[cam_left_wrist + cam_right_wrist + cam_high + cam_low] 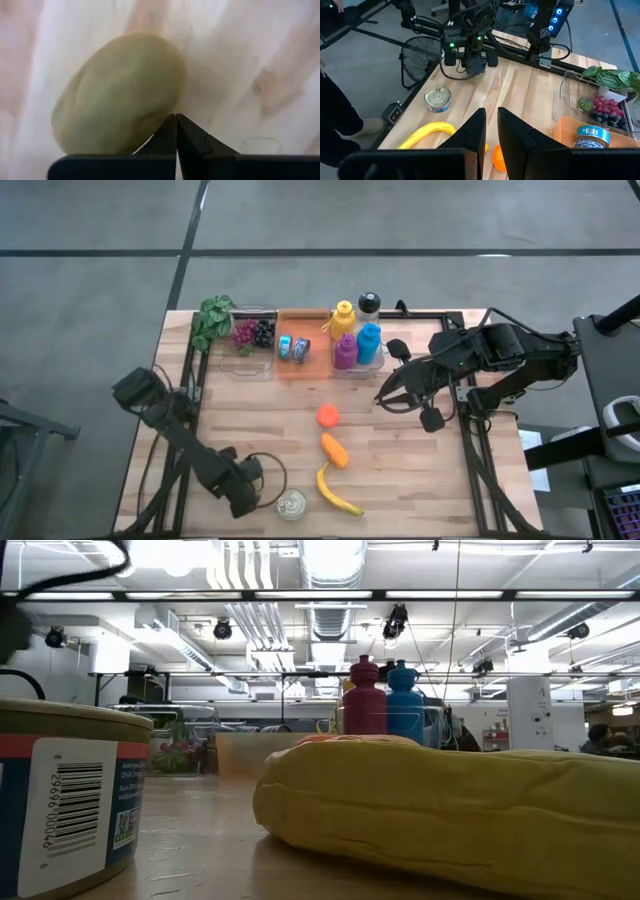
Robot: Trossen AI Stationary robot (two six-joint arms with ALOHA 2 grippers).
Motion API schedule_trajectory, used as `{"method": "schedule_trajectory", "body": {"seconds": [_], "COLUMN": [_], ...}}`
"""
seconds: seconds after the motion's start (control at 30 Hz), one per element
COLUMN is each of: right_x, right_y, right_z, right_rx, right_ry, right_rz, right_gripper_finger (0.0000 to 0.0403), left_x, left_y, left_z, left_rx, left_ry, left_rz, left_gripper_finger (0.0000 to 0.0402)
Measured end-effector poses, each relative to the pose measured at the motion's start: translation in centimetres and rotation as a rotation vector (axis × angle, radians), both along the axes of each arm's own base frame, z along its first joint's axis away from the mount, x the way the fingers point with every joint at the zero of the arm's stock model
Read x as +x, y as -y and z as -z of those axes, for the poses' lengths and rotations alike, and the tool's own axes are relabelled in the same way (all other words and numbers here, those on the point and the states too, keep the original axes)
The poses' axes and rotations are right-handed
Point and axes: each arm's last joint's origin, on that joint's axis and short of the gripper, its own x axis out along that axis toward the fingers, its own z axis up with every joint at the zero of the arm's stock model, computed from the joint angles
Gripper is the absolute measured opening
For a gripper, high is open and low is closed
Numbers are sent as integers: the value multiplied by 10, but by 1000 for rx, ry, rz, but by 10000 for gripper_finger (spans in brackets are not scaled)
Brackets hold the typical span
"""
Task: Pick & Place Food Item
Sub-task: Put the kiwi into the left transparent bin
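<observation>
The banana (337,492), low and centre in the high view beside the can (293,504), looks soft, light and bruisable, best pinched gently mid-curve; left gripper (262,477) fingers pressed together, right gripper (383,397) fingers nearly together, empty.

Yellow banana (336,492), curved, lying flat near the table's front edge, just right of a small round can (293,503) standing upright. Orange carrot (334,449) lying slantwise just behind the banana. Round orange (328,415) farther back, near the table's middle, apart from the carrot.
</observation>
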Motion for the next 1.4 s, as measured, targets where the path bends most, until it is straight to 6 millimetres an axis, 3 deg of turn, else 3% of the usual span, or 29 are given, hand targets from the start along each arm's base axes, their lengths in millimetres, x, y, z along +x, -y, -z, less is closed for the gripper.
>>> {"method": "schedule_trajectory", "body": {"seconds": [0.37, 0.57, 0.67, 0.8, 1.03, 1.23, 1.4], "right_x": [0, 0, 0, 0, 1, 1, 1], "right_y": [0, 0, 0, 0, 0, 0, 0], "right_z": [0, 0, 0, 0, 1, 2, 2], "right_rx": [0, 2, 3, 2, 4, 1, -3], "right_ry": [0, -1, -2, -1, -7, -8, -6], "right_rz": [1, 2, 3, 4, 6, 5, 2], "right_gripper_finger": [43, 43, 43, 43, 43, 43, 43], "left_x": [36, 46, 48, 50, 27, -2, -15], "left_y": [-50, -65, -68, -67, -64, -59, -61], "left_z": [0, -2, -10, -35, -75, -87, -89], "left_rx": [101, 108, 91, 42, -23, -16, 35], "left_ry": [30, 44, 70, 146, 202, 84, 6], "left_rz": [16, -13, -55, -189, -536, -839, -935], "left_gripper_finger": [3, 4, 5, 5, 2, 1, 1]}}
